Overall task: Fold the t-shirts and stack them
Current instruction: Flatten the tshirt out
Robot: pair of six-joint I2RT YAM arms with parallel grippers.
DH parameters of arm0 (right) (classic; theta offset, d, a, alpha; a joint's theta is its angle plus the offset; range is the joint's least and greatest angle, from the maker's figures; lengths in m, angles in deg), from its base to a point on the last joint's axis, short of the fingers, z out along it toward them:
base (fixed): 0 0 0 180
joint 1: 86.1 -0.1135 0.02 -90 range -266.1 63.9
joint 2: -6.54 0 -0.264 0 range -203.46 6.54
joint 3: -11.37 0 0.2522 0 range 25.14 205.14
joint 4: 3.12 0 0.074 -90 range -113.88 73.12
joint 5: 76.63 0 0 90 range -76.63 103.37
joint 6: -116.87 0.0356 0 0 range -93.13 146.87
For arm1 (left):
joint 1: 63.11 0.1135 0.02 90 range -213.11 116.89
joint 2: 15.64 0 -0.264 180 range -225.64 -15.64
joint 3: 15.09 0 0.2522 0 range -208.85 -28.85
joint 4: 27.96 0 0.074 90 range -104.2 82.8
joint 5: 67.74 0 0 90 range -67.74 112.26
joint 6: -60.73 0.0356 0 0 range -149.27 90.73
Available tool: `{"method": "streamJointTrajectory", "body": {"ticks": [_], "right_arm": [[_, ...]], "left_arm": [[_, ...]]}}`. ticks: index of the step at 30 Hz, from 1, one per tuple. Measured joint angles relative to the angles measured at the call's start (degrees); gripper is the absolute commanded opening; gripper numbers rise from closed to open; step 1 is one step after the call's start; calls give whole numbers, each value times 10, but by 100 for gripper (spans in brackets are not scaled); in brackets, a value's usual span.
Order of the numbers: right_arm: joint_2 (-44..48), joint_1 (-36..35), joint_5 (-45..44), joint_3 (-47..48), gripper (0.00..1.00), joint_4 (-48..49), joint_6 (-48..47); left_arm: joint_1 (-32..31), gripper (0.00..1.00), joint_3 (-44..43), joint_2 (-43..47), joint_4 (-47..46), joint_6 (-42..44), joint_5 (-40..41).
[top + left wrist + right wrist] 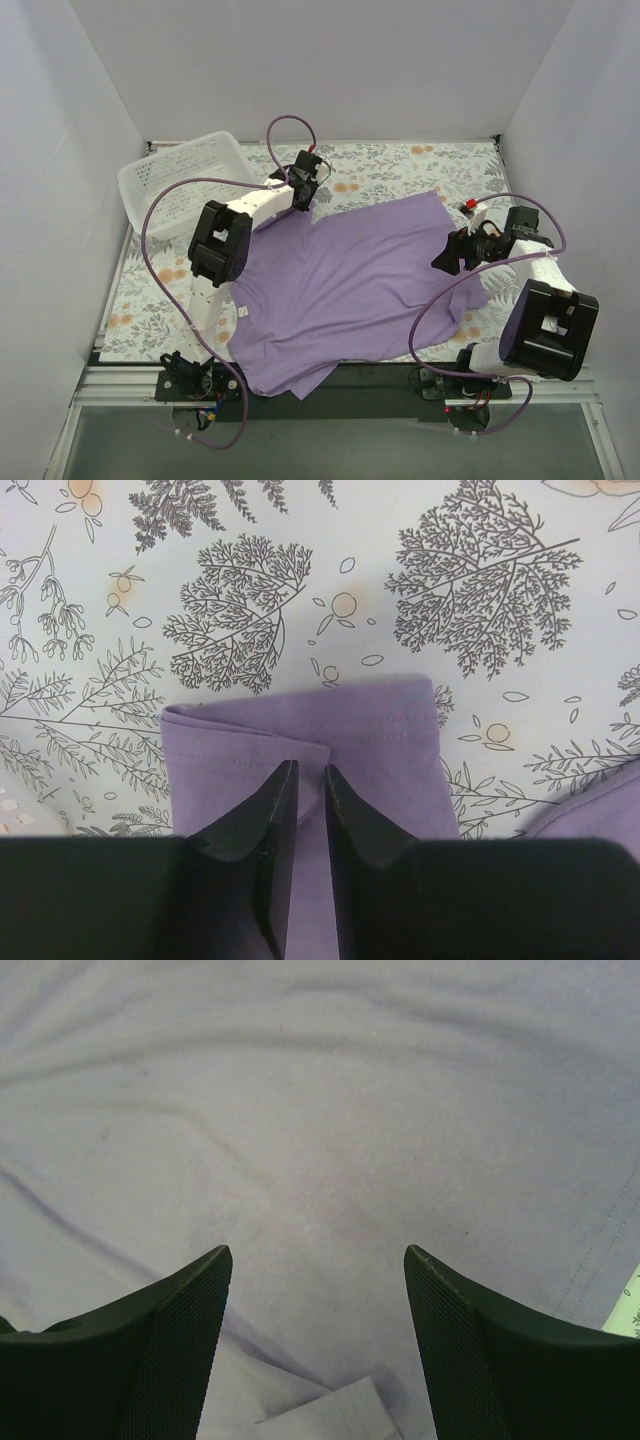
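upper left of the overhead view, the basket point(180, 180) stands beside my left gripper point(310, 770), which is pinched onto the sleeve point(380, 730), i judge to fold it inward. the purple t-shirt point(350, 290) lies spread across the centre. at right, my right gripper point(318, 1252) hangs splayed above the cloth, holding nothing.

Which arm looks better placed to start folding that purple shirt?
Left. The left claw seems pinched onto the sleeve hem of the purple cloth t-shirt, ready to lift and fold it over. The right claw hangs wide open above flat cloth, gripping nothing.
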Motion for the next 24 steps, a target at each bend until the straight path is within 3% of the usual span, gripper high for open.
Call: {"method": "streamJointTrajectory", "body": {"ticks": [10,24], "right_arm": [[-1,0,0,0,76,-6,-2],[-1,3,0,0,76,-8,-2]], "left_arm": [[0,27,0,0,0,0,2],[0,24,0,-2,0,-1,4]]}}
